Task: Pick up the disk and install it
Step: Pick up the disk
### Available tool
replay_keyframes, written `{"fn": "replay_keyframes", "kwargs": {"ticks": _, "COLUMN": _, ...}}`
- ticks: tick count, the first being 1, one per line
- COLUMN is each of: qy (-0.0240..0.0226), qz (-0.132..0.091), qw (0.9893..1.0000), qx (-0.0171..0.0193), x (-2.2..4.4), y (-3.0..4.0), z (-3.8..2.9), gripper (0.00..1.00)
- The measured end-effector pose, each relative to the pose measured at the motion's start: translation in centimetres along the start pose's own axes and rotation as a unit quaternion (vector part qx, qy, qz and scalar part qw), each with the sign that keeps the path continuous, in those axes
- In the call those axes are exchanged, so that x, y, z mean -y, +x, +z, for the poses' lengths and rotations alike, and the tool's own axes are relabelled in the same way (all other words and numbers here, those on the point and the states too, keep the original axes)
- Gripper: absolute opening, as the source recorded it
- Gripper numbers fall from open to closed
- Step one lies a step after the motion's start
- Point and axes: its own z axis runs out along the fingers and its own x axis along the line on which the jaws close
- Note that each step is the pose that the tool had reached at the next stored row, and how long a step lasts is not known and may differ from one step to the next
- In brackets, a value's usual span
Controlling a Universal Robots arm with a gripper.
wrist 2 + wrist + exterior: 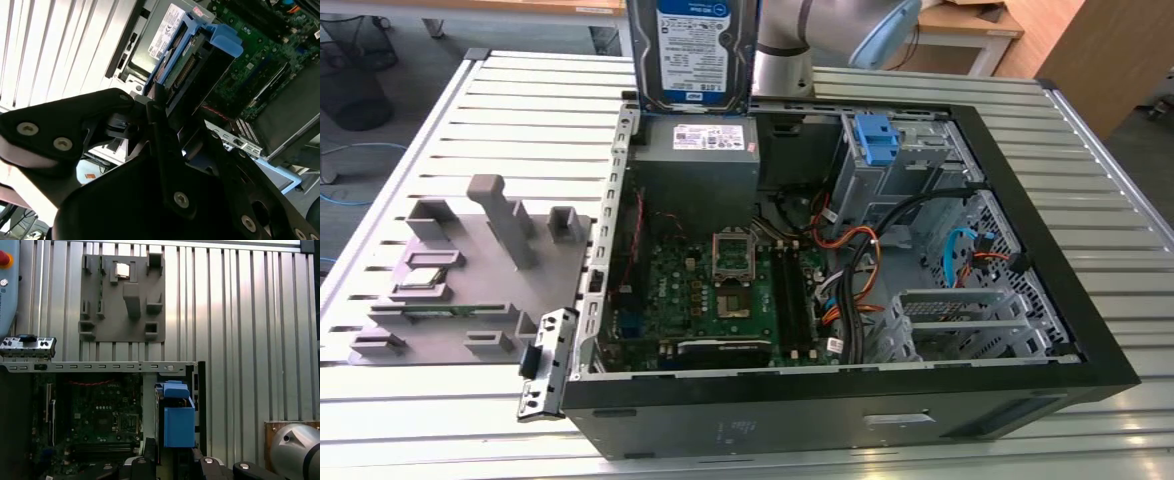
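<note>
Between the jaws stands the disk (691,50), upright.

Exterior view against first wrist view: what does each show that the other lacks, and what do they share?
Exterior view: the disk's label face, the blue bracket, cables. First wrist view: a red button, the disk's blue carrier seen edge-on. Shared: the disk over the open case, the motherboard, the grey fixture on the slatted table.

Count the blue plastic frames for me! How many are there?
2. One blue frame wraps the disk held up above the computer case; the other blue frame sits in the case's drive cage. More could be hidden inside.
</note>
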Motion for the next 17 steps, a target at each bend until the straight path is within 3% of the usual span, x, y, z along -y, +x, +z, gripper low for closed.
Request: {"fn": "replay_keyframes", "kwargs": {"ticks": 17, "qy": 0.0, "qz": 0.0, "qw": 1.0, "qx": 0.0, "x": 6.72, "y": -0.08, "z": -0.35, "gripper": 0.35}}
